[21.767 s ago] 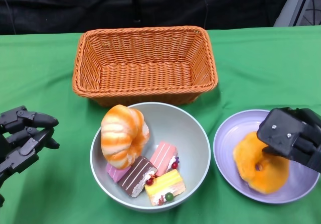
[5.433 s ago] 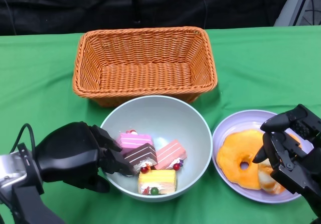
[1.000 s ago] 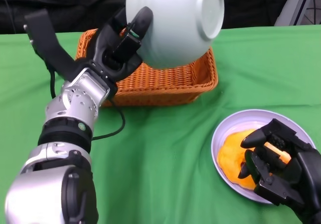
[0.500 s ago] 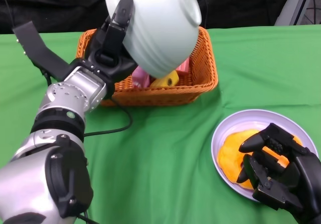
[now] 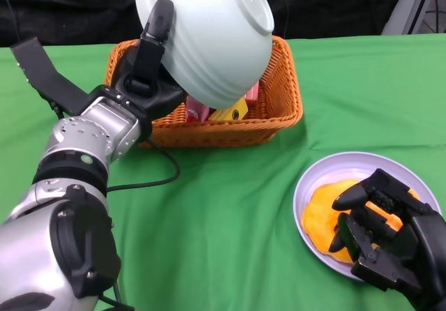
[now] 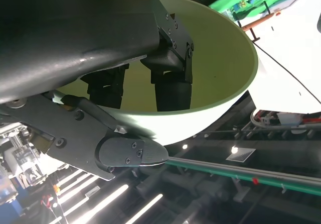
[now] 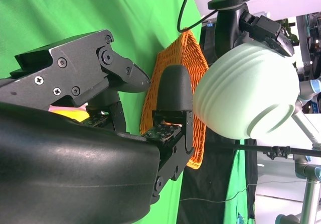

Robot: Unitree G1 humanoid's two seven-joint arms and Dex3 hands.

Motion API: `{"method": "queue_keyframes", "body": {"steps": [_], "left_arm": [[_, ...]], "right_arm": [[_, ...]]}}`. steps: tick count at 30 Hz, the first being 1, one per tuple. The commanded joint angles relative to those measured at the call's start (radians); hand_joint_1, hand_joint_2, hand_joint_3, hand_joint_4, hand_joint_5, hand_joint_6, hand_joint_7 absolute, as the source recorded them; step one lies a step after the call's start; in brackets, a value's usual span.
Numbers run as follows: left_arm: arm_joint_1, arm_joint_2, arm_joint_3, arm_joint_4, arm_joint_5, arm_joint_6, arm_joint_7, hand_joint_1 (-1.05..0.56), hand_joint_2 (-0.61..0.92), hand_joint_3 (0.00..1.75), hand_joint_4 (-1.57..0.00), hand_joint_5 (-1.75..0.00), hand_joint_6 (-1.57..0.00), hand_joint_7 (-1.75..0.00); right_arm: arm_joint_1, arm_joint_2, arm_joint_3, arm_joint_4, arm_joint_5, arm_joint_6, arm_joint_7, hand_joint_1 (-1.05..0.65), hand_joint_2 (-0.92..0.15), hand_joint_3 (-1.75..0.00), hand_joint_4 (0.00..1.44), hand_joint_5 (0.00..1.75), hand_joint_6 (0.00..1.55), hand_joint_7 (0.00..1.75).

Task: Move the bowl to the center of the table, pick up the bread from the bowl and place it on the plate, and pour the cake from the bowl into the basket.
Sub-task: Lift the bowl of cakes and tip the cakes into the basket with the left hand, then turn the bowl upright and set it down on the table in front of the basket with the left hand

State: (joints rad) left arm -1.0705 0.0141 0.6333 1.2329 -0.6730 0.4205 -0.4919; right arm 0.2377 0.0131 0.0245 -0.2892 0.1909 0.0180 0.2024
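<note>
Bowl tipped over the basket, cakes landing inside.

Your left hand (image 5: 150, 67) grips the pale green bowl (image 5: 209, 35) by its rim, fingers inside and thumb outside, and holds it upended with the mouth facing down and away so the contents slide out; the left wrist view shows the inside bare; pink and yellow cake pieces (image 5: 233, 105) lie in the wicker basket (image 5: 279, 109) just under the bowl's lower edge; the bowl hangs above the basket's near wall, so lift before you draw back; open green cloth lies near and left for setting it down; your right hand (image 5: 387, 238) holds nothing, fingers loosely curled over the orange bread (image 5: 319, 217) on the purple plate (image 5: 310, 178), well right of the basket.
</note>
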Motion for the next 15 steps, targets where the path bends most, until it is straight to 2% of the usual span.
{"method": "queue_keyframes", "body": {"steps": [1,3,5,6,9,15], "left_arm": [[-0.024,0.015,-0.041,-0.030,0.038,-0.045,-0.047,-0.27,0.91,0.49,-0.77,-1.75,-0.64,-1.68],[-0.022,0.014,-0.074,-0.049,0.064,-0.067,-0.069,-0.23,0.86,0.56,-0.78,-1.75,-0.66,-1.63],[-0.015,0.014,-0.120,-0.080,0.099,-0.093,-0.121,-0.22,0.74,0.80,-0.78,-1.75,-0.68,-1.61],[-0.009,0.015,-0.149,-0.101,0.121,-0.112,-0.156,-0.23,0.72,0.84,-0.78,-1.75,-0.70,-1.57],[0.015,0.016,-0.223,-0.174,0.169,-0.173,-0.250,-0.22,0.73,0.82,-0.77,-1.75,-0.77,-1.45],[0.073,0.036,-0.347,-0.340,0.240,-0.263,-0.369,-0.26,0.71,0.80,-0.78,-1.75,-0.81,-1.45]], "right_arm": [[0.009,-0.016,-0.005,-0.002,0.002,-0.004,0.002,-0.05,-0.71,-0.93,0.53,1.75,0.44,1.54],[0.009,-0.017,-0.005,-0.002,0.002,-0.005,0.003,-0.05,-0.72,-0.93,0.53,1.75,0.44,1.54],[0.009,-0.017,-0.004,-0.003,0.000,-0.001,0.001,-0.05,-0.71,-0.93,0.53,1.75,0.44,1.54],[0.009,-0.017,-0.004,-0.003,0.002,0.002,0.001,-0.06,-0.71,-0.93,0.53,1.75,0.44,1.54],[0.005,-0.016,-0.006,0.003,0.009,0.002,0.006,-0.06,-0.71,-0.93,0.53,1.75,0.44,1.55],[-0.002,-0.012,-0.008,0.005,0.018,0.011,0.006,-0.04,-0.72,-0.94,0.52,1.75,0.44,1.55]]}}
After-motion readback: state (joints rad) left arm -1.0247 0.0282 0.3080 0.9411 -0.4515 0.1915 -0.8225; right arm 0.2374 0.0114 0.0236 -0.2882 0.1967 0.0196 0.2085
